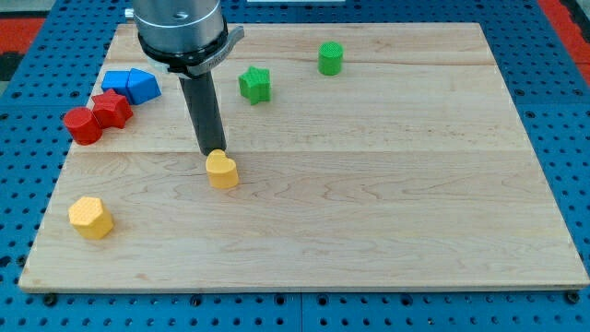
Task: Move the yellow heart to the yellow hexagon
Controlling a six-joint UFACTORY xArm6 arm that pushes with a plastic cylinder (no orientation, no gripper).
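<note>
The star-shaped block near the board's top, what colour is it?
Green: the star block shows clearly in the camera view.

two yellow blocks [221, 171], two green [254, 84], two red [112, 109], two blue [140, 85]

Two blue blocks [131, 85], a red star [112, 109], red cylinder [82, 125], green star [254, 84], green cylinder [330, 58] on the wooden board [415, 184].

The whole pale wooden board [387, 184] is seen by one camera, set high beyond its bottom edge, tilted downward.
</note>
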